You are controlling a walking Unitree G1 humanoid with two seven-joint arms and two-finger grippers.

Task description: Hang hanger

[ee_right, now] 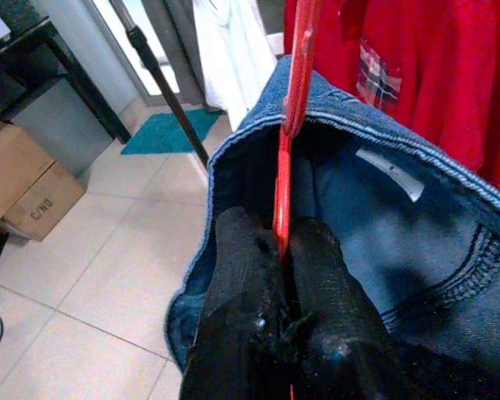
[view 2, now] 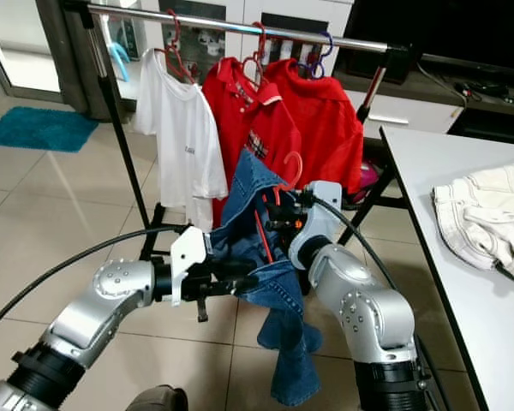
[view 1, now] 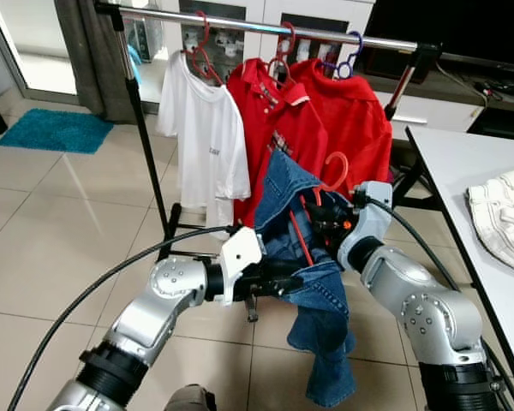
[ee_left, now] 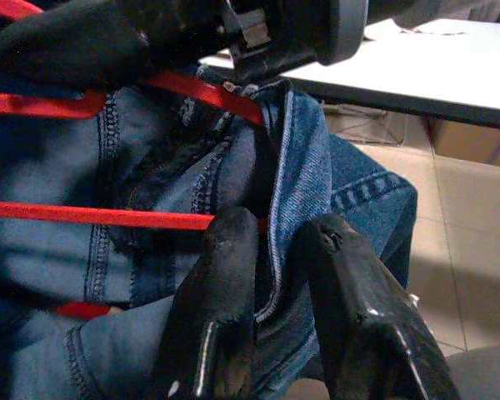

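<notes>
Take the clothes rail (view 1: 265, 27) as your landmark. You have the red hanger (view 1: 334, 167) in front of the rail and below its bar, with its hook up in the air and apart from the bar. The blue jeans (view 1: 304, 248) are draped over that hanger and trail down toward the tiled floor (view 1: 60, 231).

Your right gripper (ee_right: 282, 250) sits below the rail, in front of the red shirts (view 1: 325, 120), and its two black fingers (ee_right: 242, 283) are pressed together on the hanger's thin red bar, with the denim waistband folded around them. Your left gripper (ee_left: 271, 250) reaches in from the rail's white-shirt side and pinches the edge of the jeans between its fingers (ee_left: 225, 292); in the left wrist view you can see a red hanger bar crossing just behind that fold.

On the rail hang a white T-shirt (view 1: 201, 137) at the end near the upright pole, then the two red shirts beside it, each on its own hanger. Past the rail's other end stands a white table (view 1: 471, 171) with a pale folded garment (view 1: 505, 214) lying on it. Beyond the rail's pole end, a teal mat (view 1: 56, 130) lies on the floor.
</notes>
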